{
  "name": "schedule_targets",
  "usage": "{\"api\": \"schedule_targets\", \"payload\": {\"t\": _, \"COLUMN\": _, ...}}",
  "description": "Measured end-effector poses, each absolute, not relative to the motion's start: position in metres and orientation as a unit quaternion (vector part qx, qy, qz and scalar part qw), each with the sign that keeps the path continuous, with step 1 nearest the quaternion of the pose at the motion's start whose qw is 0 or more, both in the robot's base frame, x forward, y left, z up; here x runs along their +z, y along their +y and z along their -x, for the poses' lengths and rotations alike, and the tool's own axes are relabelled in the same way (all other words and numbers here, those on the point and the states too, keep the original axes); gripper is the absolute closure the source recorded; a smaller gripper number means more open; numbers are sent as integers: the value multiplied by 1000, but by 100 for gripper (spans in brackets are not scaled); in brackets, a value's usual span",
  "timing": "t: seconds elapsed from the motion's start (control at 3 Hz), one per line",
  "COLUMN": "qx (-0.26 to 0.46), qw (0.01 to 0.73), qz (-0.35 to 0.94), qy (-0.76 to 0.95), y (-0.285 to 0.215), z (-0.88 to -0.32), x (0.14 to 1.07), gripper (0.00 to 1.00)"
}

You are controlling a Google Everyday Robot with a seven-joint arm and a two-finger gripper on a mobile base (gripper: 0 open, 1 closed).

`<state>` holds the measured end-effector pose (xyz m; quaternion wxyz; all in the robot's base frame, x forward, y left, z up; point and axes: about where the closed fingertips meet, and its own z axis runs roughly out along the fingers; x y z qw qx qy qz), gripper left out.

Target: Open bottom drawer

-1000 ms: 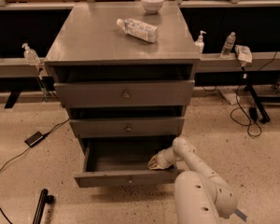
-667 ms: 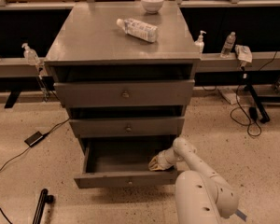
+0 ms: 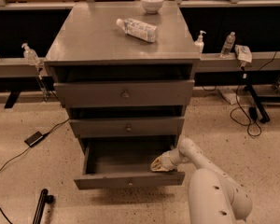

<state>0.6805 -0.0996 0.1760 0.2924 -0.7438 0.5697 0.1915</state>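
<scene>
End effector [image 3: 159, 164]: pale tan, at the tip of the white arm [image 3: 196, 156]; sits at the right end of the bottom drawer's front edge, just inside the right front corner; cannot tell whether it grips anything.
Bottom drawer [image 3: 107, 180]: lowest of three in the grey cabinet; stands well out, dark interior exposed; round knob [image 3: 129, 184] at panel centre, nothing touching it.
Progress: opening looks largely done; perhaps a little travel left, then withdrawal.
Middle drawer [image 3: 127, 126], top drawer [image 3: 125, 93]: both partly open.
Surface [image 3: 84, 41]: cabinet top; plastic bottle [image 3: 137, 29] on its side, toward the back edge; white bowl [image 3: 152, 3] at the back edge.
Room: speckled floor [image 3: 23, 181]; power brick [image 3: 36, 138] with cable, left; pump bottle [image 3: 199, 41] on the ledge behind.
</scene>
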Motion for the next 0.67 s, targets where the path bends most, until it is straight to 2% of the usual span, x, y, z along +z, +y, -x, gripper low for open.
{"api": "schedule_targets", "payload": {"t": 0.67, "qx": 166, "qw": 396, "qz": 707, "qy": 562, "y": -129, "z": -683, "x": 248, "gripper": 100}}
